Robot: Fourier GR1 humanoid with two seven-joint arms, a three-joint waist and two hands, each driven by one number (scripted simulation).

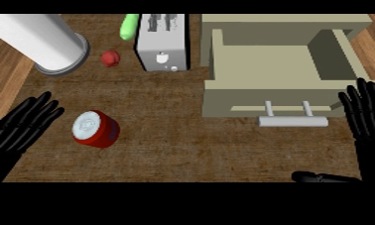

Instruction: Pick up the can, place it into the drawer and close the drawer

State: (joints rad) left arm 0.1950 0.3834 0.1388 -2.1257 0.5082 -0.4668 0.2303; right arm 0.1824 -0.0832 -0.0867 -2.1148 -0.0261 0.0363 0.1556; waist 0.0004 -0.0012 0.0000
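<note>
Right hand (360, 112) sits at the view's right edge, just right of the drawer (275, 68), fingers straight and spread, holding nothing; its thumb (322, 177) shows low, below the drawer's front corner. Left hand (28, 122) far left of the drawer, at the view's left edge, fingers wide, empty. Red can (96, 129) stands upright on the brown worktop (183, 149), well left of the drawer front, just beside the left hand but apart from it. Drawer is pulled open, inside bare, grey handle (292, 118) on its front. Toaster (162, 42) stands just left of the drawer, green item (129, 26) and small red item (110, 58) further left, white cylinder (44, 41) furthest left.
</note>
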